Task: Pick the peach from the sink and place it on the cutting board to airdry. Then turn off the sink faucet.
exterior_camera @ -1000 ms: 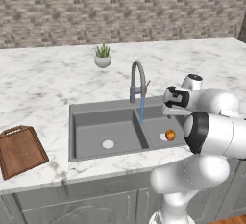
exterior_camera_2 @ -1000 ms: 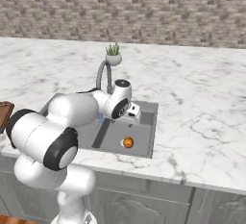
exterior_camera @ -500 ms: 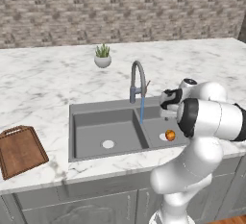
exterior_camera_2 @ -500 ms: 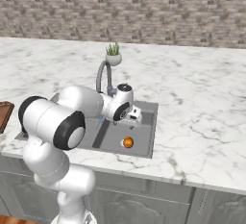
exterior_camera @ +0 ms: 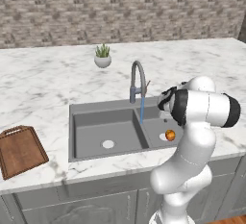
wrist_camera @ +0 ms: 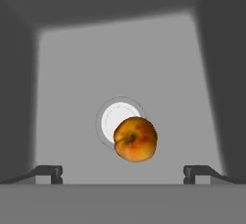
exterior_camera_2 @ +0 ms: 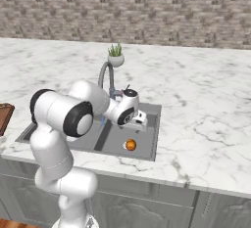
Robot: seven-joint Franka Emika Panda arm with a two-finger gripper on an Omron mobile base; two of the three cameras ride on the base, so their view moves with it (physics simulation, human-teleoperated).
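Marble worktop (exterior_camera: pixel 43 81), stone wall behind. Peach (wrist_camera: pixel 135 139) lies in the sink's (exterior_camera: pixel 91 115) right basin, overlapping its drain. Fingers (wrist_camera: pixel 123 171) spread wide, poised above it. Step: reaching to pick. Next: descend centred, close on fruit.

sink (exterior_camera: pixel 91 117): in the left base view the arm covers the right end of the right basin; in the right base view the arm's shoulder hides most of the left basin.
drain (wrist_camera: pixel 111 116): in the hand view the peach (wrist_camera: pixel 135 139) overlaps its lower right part.
cutting board (exterior_camera: pixel 20 150): in the right base view cut by the left edge, only a corner showing.
sink faucet (exterior_camera_2: pixel 107 74): base hidden behind the arm in the right base view; lever too small to read.
gripper (wrist_camera: pixel 123 172): fingertips visible at the bottom of the hand view.
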